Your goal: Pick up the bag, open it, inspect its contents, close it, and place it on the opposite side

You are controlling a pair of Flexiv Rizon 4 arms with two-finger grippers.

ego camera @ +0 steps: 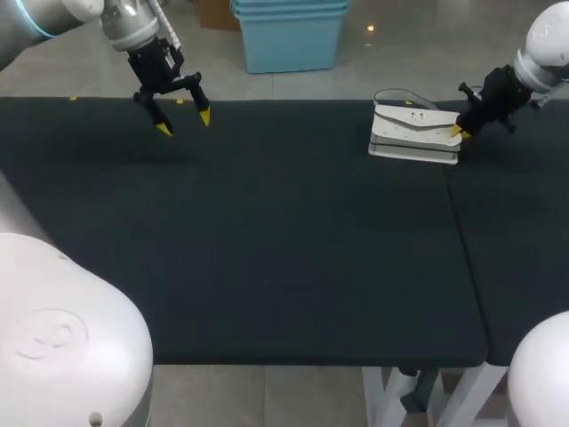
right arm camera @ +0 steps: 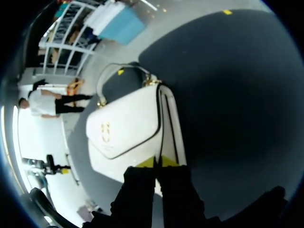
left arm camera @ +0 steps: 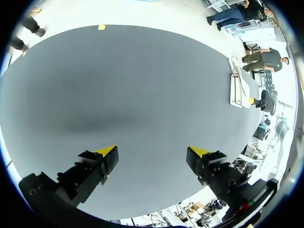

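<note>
Head view, near to far. Black matte table (ego camera: 267, 267) fills the foreground, with a seam running front to back through its right part.

Toward the far edge, the left gripper (ego camera: 184, 122) hangs above the table's left part. Its fingers are spread wide with nothing between them. Left wrist view agrees: both yellow tips stand well apart over the black surface.

Far right, a white flap handbag (ego camera: 416, 135) lies flat near the far edge, just left of the seam. Its curved white handle (ego camera: 400, 94) lies on the far side, and a small gold clasp (ego camera: 414, 115) sits on the flap.

The right gripper (ego camera: 458, 132) is at the bag's right end, touching it. Right wrist view shows its fingers pressed together, yellow tips side by side against the bag's edge. Cannot tell whether a thin edge is nipped between them.

Small yellow tape mark (ego camera: 73, 98) on the table's far left edge.
</note>
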